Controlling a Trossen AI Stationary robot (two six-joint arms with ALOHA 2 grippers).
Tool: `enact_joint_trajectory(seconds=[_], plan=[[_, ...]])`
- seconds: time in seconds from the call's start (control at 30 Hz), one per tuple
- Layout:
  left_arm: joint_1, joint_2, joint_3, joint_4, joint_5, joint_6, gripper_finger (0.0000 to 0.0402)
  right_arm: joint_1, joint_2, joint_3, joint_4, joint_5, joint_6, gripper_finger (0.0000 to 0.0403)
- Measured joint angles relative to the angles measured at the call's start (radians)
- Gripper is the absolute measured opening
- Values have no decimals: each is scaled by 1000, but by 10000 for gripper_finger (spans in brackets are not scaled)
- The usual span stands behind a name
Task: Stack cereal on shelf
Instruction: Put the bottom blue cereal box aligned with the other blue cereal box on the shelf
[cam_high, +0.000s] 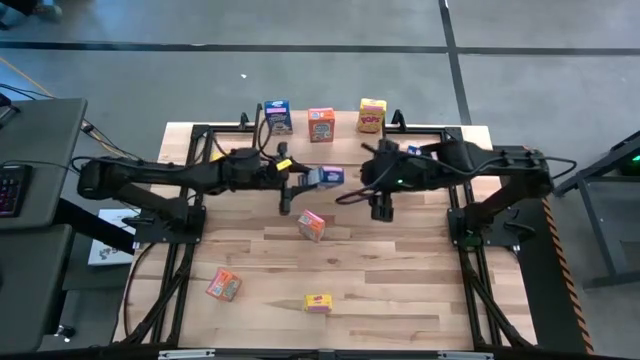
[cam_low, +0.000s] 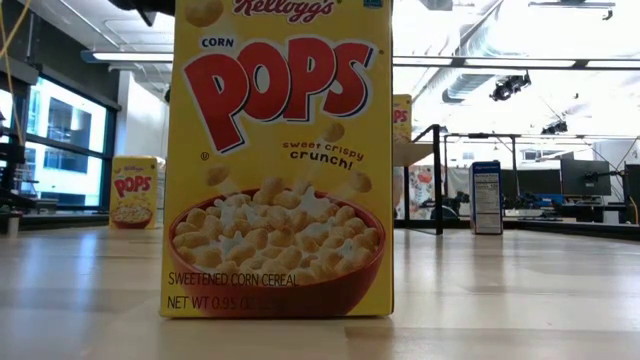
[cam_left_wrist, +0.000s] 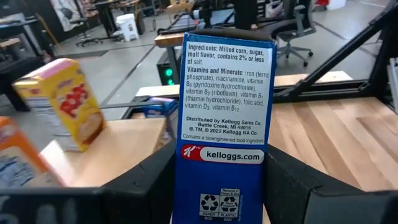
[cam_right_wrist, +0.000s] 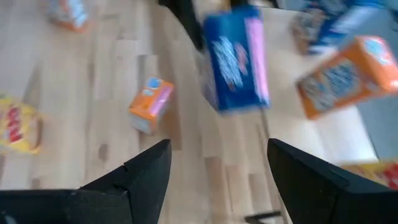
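A blue cereal box (cam_high: 327, 176) hangs over the middle of the table with my left gripper (cam_high: 316, 178) shut on it. My right gripper (cam_high: 381, 208) is open just right of it, with nothing between its fingers (cam_right_wrist: 146, 177). On the shelf (cam_high: 345, 124) at the far edge stand a blue box (cam_high: 278, 115), an orange box (cam_high: 321, 123) and a yellow box (cam_high: 372, 115). An orange box (cam_high: 311, 224) lies on the table below the held box. Another orange box (cam_high: 224, 285) and a yellow box (cam_high: 318, 302) are near the front. My left gripper pinches the blue box between its two fingers (cam_left_wrist: 146, 183), one on each broad face at the lower part (cam_left_wrist: 221, 186). The narrow ingredients panel faces the wrist. The fingers come about level from the table's left side. The box stands upright, lifted clear of the table.
The black frame rails (cam_high: 465, 240) run along both sides of the table. In the low view the front yellow box (cam_low: 278, 160) fills much of the picture. Bare wood lies between the loose boxes at the table's middle and right front.
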Motion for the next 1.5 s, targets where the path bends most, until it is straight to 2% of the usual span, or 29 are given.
enact_joint_trajectory(seconds=[0.1, 0.2, 0.43, 0.73, 0.93, 1.13, 1.27, 1.5], plan=[[22, -50, -37, 4, 6, 0, 182, -1, -59, -63, 18, 53, 48, 259], [59, -111, -103, 18, 11, -19, 182, -1, -122, -138, 52, 57, 88, 259], [157, -234, -281, 239, 30, -46, 182, 0, -244, -351, 190, 44, 128, 259], [326, -238, -410, 382, 54, -62, 182, 0, -314, -556, 365, 45, 194, 259], [463, -238, -455, 443, 220, -153, 182, 0, -309, -602, 412, 45, 194, 259], [553, -231, -468, 447, 272, -162, 182, 0, -310, -610, 442, 45, 190, 259], [596, -182, -468, 501, 321, -187, 182, 0, -310, -610, 463, 45, 173, 259], [618, -88, -468, 590, 357, -211, 182, 0, -310, -610, 462, 45, 172, 259]])
